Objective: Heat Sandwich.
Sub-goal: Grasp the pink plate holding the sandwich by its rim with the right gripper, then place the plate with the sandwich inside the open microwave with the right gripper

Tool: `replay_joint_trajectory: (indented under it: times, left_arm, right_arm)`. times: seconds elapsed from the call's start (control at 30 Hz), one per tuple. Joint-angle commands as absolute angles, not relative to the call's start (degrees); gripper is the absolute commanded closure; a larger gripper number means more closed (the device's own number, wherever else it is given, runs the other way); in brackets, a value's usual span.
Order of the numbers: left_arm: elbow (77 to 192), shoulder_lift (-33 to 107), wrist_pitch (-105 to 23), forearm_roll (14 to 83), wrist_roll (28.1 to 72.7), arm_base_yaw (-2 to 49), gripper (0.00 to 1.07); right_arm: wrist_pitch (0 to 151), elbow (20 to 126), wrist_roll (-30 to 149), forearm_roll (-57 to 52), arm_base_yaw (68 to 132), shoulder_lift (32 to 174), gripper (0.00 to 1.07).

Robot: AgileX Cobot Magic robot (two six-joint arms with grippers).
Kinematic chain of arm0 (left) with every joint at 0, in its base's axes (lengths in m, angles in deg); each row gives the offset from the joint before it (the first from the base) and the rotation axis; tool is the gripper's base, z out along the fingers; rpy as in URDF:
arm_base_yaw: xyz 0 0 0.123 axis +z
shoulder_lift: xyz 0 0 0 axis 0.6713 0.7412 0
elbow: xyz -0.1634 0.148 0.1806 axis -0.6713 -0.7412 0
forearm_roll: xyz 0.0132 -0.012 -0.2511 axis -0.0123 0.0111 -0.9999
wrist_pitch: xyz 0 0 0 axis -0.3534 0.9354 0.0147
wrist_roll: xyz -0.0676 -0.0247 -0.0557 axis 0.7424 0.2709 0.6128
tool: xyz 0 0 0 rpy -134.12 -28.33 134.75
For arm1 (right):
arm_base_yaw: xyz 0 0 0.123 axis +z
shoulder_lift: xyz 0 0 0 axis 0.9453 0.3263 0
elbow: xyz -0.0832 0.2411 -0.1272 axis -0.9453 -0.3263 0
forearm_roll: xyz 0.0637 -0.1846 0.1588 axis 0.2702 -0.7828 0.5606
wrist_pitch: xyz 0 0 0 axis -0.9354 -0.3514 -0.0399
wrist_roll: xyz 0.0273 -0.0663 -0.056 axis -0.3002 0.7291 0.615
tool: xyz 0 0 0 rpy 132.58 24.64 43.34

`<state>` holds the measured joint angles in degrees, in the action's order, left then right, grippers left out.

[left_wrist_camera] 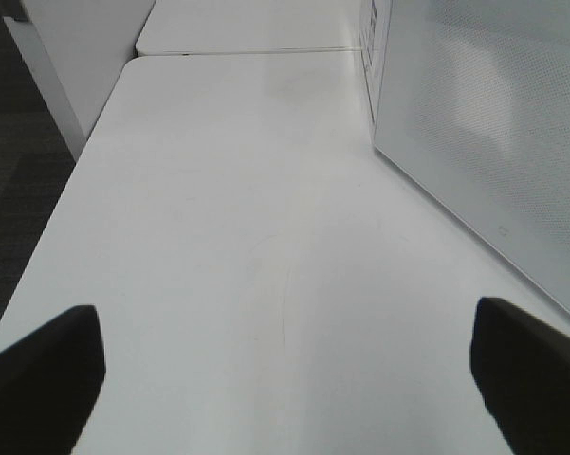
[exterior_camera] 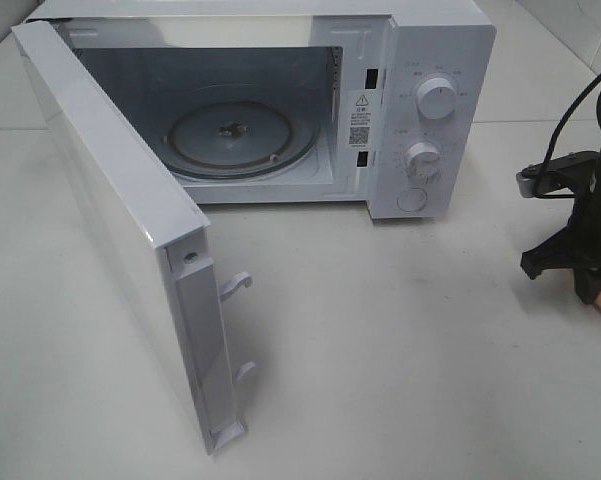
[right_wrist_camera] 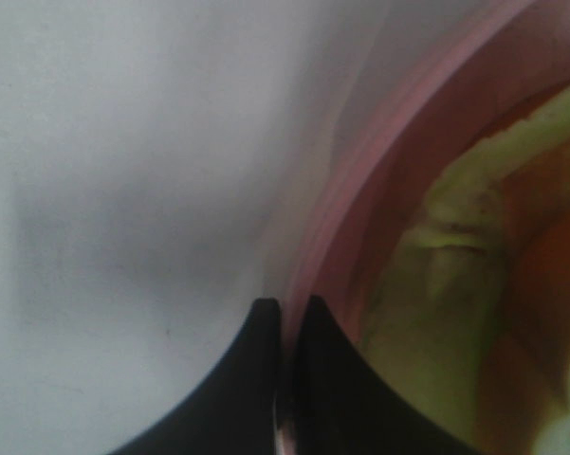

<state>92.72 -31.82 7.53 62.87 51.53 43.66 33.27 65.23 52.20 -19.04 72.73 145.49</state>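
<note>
Right wrist view: right gripper (right_wrist_camera: 286,309) clamped on pink plate (right_wrist_camera: 358,175) rim, sandwich (right_wrist_camera: 455,284) on it; left gripper (left_wrist_camera: 285,377) spread apart. Open microwave (exterior_camera: 425,50) contains glass turntable (exterior_camera: 242,135).

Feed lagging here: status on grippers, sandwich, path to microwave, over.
Left gripper open, holding nothing. Right gripper shut on pink plate rim, sandwich on it. Microwave door open, turntable empty; nothing visible blocking the way in.

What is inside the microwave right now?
Only the glass turntable, bare, in the microwave cavity. The open door covers the cavity's front left corner. The sandwich is outside, on the pink plate whose rim the right gripper pinches.
</note>
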Motion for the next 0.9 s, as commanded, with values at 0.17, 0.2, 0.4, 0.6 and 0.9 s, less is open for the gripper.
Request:
replay_joint_trajectory:
  times: [0.17,0.2,0.4,0.6,0.9]
  left_arm:
    - [92.6,-33.3,7.1,62.4,51.9,43.7,0.03]
    - [92.6,-33.3,7.1,62.4,51.9,43.7,0.03]
    - [92.6,-33.3,7.1,62.4,51.9,43.7,0.03]
    - [92.6,-33.3,7.1,62.4,51.9,43.7,0.03]
    - [92.6,-33.3,7.1,62.4,51.9,43.7,0.03]
  right_arm:
    - [31.1,65.6,52.0,-19.9,72.5,145.1,1.07]
    - [30.9,65.6,51.7,-20.2,72.5,145.0,1.07]
    - [28.9,65.6,49.2,-22.7,73.5,143.8,1.07]
    - [25.3,65.4,48.3,-23.9,73.9,140.1,1.07]
    - [22.5,61.8,47.3,-25.4,77.4,134.4,1.07]
